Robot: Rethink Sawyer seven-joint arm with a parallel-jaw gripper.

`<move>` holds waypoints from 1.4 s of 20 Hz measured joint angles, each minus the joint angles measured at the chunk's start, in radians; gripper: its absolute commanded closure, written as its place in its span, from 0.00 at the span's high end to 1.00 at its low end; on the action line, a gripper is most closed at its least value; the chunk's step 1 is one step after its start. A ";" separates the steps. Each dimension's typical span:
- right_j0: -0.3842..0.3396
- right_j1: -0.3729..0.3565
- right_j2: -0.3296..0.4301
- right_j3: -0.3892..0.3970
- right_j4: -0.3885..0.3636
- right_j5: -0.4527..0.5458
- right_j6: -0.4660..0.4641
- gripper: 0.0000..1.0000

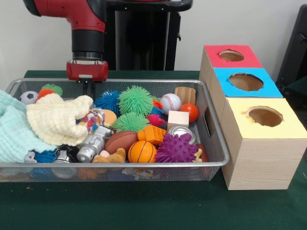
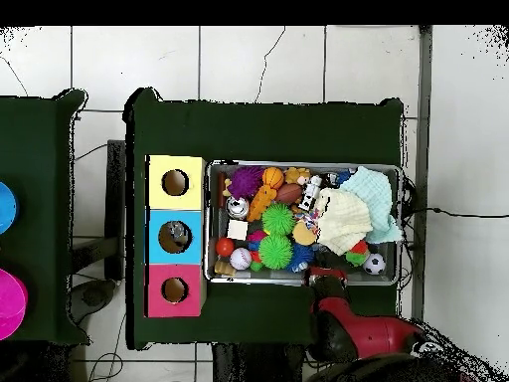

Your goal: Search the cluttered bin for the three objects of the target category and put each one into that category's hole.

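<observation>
Green cloth covers the bench [image 1: 144, 206], where a wire-mesh bin [image 1: 115, 165] sits toward the front edge, crowded with toys. Nearest the front rim lie a small basketball [image 1: 142, 152], a purple spiky ball [image 1: 176, 148] and a silver toy figure [image 1: 93, 143]; a pale green knitted cloth [image 1: 14, 127] and a cream one [image 1: 60, 120] spill over the bin's end by the bench's left-hand edge in the front view. Three wooden boxes stand just beside the other end, topped yellow [image 1: 264, 117], blue [image 1: 245, 82] and red [image 1: 231, 56], each with a round hole. A crinkly, colour-spotted plastic wrapper shows beside the cream cloth in both views; the other two objects are judged to be buried under the cloths or balls. Such wrappers should be very light, limp and slick, best pinched across the flat middle or a crimped end once any covering cloth is lifted. At the bin's far rim hangs the red gripper [image 1: 87, 87]; its fingers dip behind the mesh, closed, and whether they are holding anything cannot be told.
</observation>
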 measured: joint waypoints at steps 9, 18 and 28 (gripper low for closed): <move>0.073 -0.096 -0.051 0.033 0.021 0.000 0.000 0.00; 0.091 -0.151 -0.088 0.046 0.034 -0.001 0.000 0.00; 0.091 -0.151 -0.103 0.058 0.055 -0.001 0.000 0.00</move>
